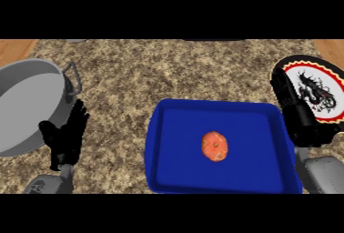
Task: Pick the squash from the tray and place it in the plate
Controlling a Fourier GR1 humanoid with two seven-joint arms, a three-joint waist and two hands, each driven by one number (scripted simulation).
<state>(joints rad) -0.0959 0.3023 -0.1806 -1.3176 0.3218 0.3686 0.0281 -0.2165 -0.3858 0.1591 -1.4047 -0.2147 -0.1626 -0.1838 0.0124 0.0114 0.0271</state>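
One squash (215, 146) off every tray (216, 104) wall — left hand (65, 139) fingers (78, 114) straight, right hand (306, 120) unreadable.

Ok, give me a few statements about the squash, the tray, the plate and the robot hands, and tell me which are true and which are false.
1. The squash lies inside the blue tray. True.
2. The right robot hand is holding the squash. False: it holds nothing and shows over the left part of the plate, apart from the squash.
3. The plate sits to the left of the tray. False: it is to the tray's right; the grey pot is on the left.
4. The left robot hand is open, next to the grey pot. True.
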